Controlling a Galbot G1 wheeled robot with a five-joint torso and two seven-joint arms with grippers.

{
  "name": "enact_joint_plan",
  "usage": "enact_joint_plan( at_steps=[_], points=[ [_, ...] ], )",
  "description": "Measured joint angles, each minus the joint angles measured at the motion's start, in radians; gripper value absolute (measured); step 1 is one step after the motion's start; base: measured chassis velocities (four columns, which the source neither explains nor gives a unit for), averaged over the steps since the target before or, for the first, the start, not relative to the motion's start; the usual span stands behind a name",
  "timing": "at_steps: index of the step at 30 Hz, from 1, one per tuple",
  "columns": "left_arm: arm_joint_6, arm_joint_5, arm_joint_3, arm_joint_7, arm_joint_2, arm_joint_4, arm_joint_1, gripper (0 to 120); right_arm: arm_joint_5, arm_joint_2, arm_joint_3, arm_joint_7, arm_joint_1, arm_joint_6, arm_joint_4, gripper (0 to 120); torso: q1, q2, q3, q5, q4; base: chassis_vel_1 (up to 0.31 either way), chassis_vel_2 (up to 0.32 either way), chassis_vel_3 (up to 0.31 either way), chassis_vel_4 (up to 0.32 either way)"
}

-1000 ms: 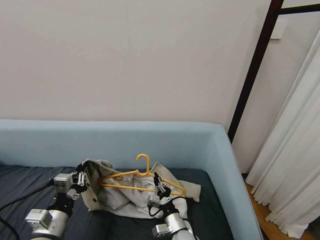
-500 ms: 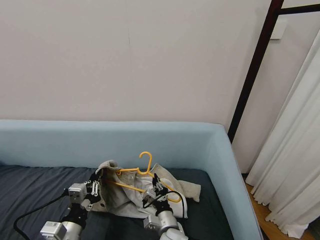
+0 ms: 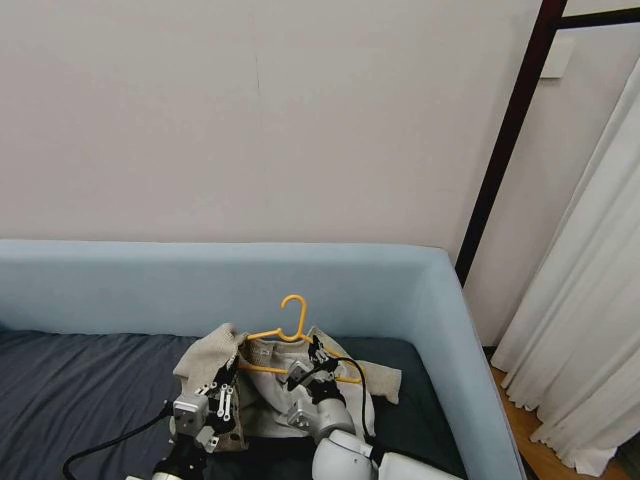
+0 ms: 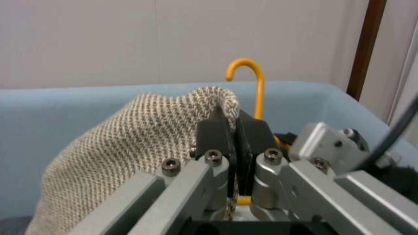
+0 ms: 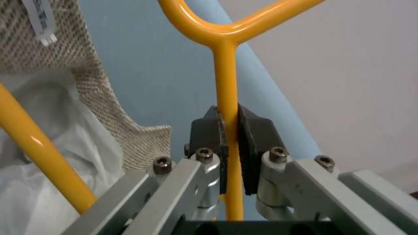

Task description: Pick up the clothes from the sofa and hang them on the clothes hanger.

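A beige knitted garment [image 3: 215, 350] with a white lining lies bunched on the sofa around a yellow hanger [image 3: 293, 305]. My left gripper [image 3: 218, 384] is shut on a raised fold of the knit. In the left wrist view the pads [image 4: 212, 134] pinch the fabric [image 4: 130, 142], with the hanger hook [image 4: 251, 73] just behind. My right gripper [image 3: 311, 372] is shut on the hanger's arm to the right of the hook. In the right wrist view, the right gripper [image 5: 226, 132] clamps the yellow rod [image 5: 225, 73], with the knit [image 5: 52, 44] beside it.
The sofa has a light blue backrest [image 3: 200, 275] and a dark seat cushion [image 3: 70, 385]. A black clothes-rack pole [image 3: 505, 140] stands right of the sofa. White curtains [image 3: 590, 320] hang at the far right, above a wooden floor.
My left gripper has carried the knit fold to the right, toward the hanger, bunching the garment. The right gripper and the hanger have shifted slightly right and up.
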Motion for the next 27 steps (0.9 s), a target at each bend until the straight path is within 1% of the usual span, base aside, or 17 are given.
enact_joint_plan(
  at_steps=[4, 6, 7, 11, 15, 21, 27],
  points=[
    [-0.016, 0.034, -0.010, -0.001, -0.006, 0.017, 0.006, 0, 0.098, 0.024, 0.000, 0.051, 0.010, -0.013, 0.001, 5, 0.000, 0.000, 0.000, 0.0001, 0.0001, 0.000, 0.000, 0.000, 0.000],
    [-0.025, 0.054, -0.037, -0.023, -0.009, 0.025, 0.011, 0, 0.117, 0.021, 0.006, 0.061, 0.009, -0.011, 0.003, 5, 0.000, 0.000, 0.000, 0.0001, 0.0001, 0.000, 0.000, 0.000, 0.000],
    [-0.025, 0.054, -0.037, -0.023, -0.009, 0.025, 0.011, 0, 0.117, 0.021, 0.006, 0.061, 0.009, -0.011, 0.003, 5, 0.000, 0.000, 0.000, 0.0001, 0.0001, 0.000, 0.000, 0.000, 0.000],
    [-0.023, 0.066, -0.064, -0.102, -0.008, 0.038, 0.038, 0, 0.166, 0.002, 0.025, 0.079, -0.004, -0.006, 0.015, 5, 0.000, 0.000, 0.000, 0.0001, 0.0000, 0.000, 0.000, 0.000, 0.000],
    [-0.022, 0.081, -0.073, -0.128, -0.005, 0.057, 0.042, 0, 0.222, -0.007, 0.039, 0.101, -0.011, -0.004, 0.022, 5, 0.000, 0.000, 0.000, 0.0001, -0.0001, 0.000, 0.000, 0.000, 0.000],
    [-0.022, 0.089, -0.063, -0.130, -0.010, 0.058, 0.041, 0, 0.245, -0.005, 0.052, 0.116, -0.022, 0.005, 0.027, 5, 0.000, 0.000, 0.000, 0.0002, -0.0001, 0.000, 0.000, 0.000, 0.000],
    [-0.043, 0.087, -0.030, -0.079, -0.027, 0.042, 0.020, 0, 0.211, 0.018, 0.037, 0.121, -0.036, -0.002, 0.003, 5, 0.000, 0.000, 0.000, 0.0001, -0.0002, 0.000, 0.000, 0.000, 0.000]
  ],
)
